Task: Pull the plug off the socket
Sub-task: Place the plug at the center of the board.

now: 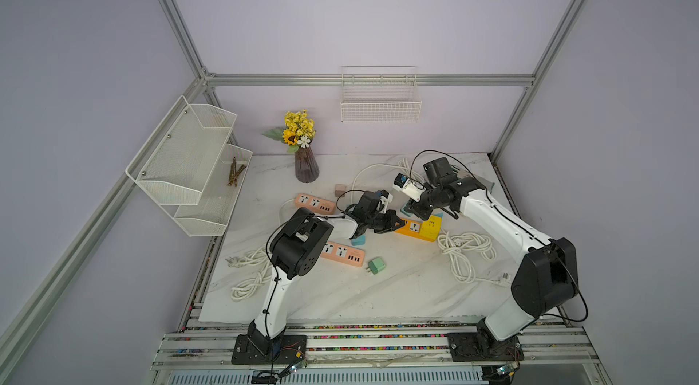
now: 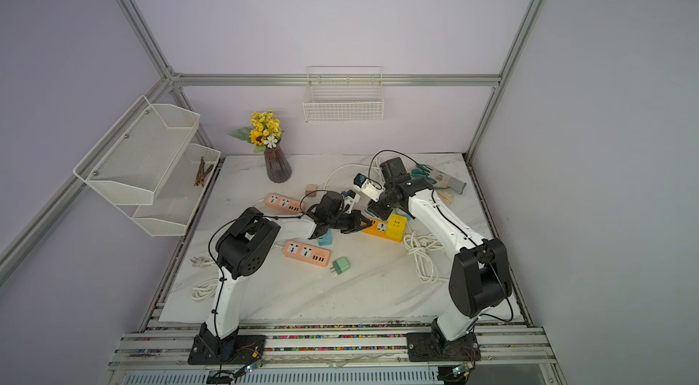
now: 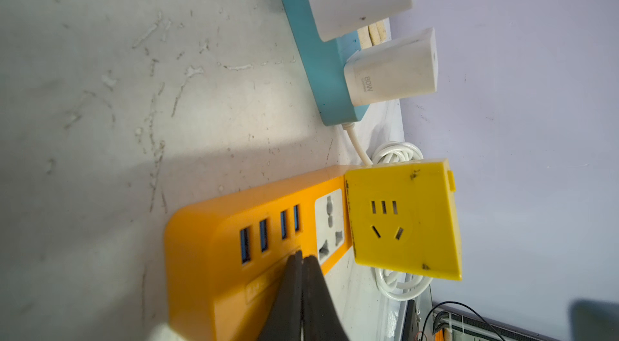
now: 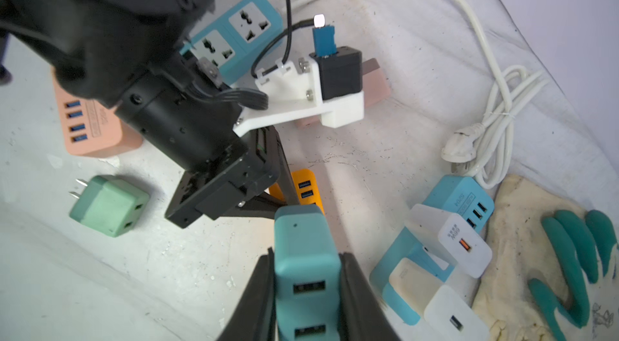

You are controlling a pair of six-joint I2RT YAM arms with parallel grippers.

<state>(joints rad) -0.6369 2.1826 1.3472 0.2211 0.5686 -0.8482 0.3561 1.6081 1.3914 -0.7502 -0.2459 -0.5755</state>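
Note:
A teal plug (image 4: 303, 238) with two USB ports sits between the black fingers of my right gripper (image 4: 306, 254), which is shut on its two sides. Beyond it lies the orange socket strip (image 3: 217, 238), seen in a top view (image 1: 410, 228) at mid-table. Its white universal socket (image 3: 330, 225) is empty, and a yellow cube adapter (image 3: 405, 218) is plugged in beside that. My left gripper (image 3: 302, 255) is shut, with its tips pressed on the strip's top beside the USB ports. In a top view it (image 1: 397, 223) reaches in from the left.
A blue strip (image 3: 321, 64) carrying white chargers lies just behind the orange one, with a glove (image 4: 552, 255) beside it. Two pink strips (image 1: 316, 203) (image 1: 342, 253), a green adapter (image 1: 376, 265), white cable coils (image 1: 467, 250) and a flower vase (image 1: 305, 165) surround the work area.

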